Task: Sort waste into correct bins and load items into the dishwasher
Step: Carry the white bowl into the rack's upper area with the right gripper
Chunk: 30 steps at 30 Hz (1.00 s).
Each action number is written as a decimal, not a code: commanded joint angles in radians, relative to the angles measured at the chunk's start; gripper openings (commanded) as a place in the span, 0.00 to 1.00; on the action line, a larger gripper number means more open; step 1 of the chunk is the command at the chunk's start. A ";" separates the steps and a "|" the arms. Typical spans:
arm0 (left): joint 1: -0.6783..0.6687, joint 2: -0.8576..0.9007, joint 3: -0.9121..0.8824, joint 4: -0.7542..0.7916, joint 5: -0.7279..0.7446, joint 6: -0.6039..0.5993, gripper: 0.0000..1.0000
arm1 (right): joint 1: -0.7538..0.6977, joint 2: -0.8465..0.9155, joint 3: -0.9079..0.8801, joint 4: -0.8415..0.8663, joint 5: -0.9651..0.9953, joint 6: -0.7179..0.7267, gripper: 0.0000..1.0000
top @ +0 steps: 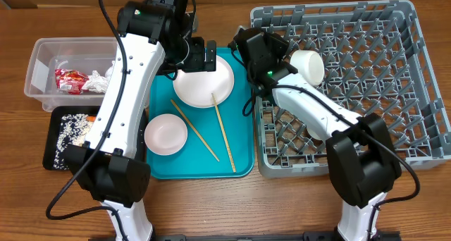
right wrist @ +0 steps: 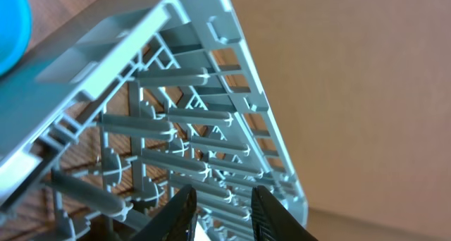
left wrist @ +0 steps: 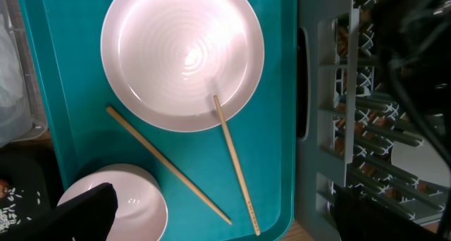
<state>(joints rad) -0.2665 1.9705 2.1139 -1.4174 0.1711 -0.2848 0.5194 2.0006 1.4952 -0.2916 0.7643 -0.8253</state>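
My left gripper (top: pixel 204 56) is open and empty, held above the far edge of the round white plate (top: pixel 203 84). In the left wrist view its fingers (left wrist: pixel 225 223) frame the plate (left wrist: pixel 182 54), the small white bowl (left wrist: pixel 134 199) and two wooden chopsticks (left wrist: pixel 169 167). Bowl (top: pixel 165 134) and chopsticks (top: pixel 224 133) lie on the teal tray (top: pixel 239 163). My right gripper (top: pixel 290 66) is part open and empty near the small white cup (top: pixel 309 66), which rests tilted in the grey dish rack (top: pixel 394 93). The right wrist view shows the rack pegs (right wrist: pixel 176 128) and a sliver of white between the fingers (right wrist: pixel 222 220).
A clear tub (top: pixel 40 61) at the far left holds a red wrapper (top: pixel 69 80) and crumpled white paper (top: pixel 95 82). A black tray (top: pixel 53 146) in front of it holds white rice grains (top: pixel 74 127). The rack's near wall (left wrist: pixel 324 128) stands right beside the teal tray.
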 commanded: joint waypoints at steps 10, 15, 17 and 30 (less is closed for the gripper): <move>-0.002 0.004 0.010 0.001 -0.002 0.009 1.00 | -0.235 -0.271 -0.001 -0.236 -0.387 0.597 0.28; -0.002 0.004 0.010 0.001 -0.003 0.009 1.00 | -0.356 -0.266 -0.002 -0.383 -0.694 0.757 0.25; -0.002 0.004 0.010 0.001 -0.002 0.009 1.00 | -0.391 -0.256 -0.002 -0.428 -0.793 0.801 0.23; -0.002 0.004 0.010 0.001 -0.002 0.009 1.00 | -0.395 -0.196 -0.003 -0.491 -0.976 0.859 0.22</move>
<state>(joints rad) -0.2665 1.9705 2.1139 -1.4174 0.1711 -0.2848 0.1169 1.8088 1.4929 -0.7818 -0.1413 -0.0044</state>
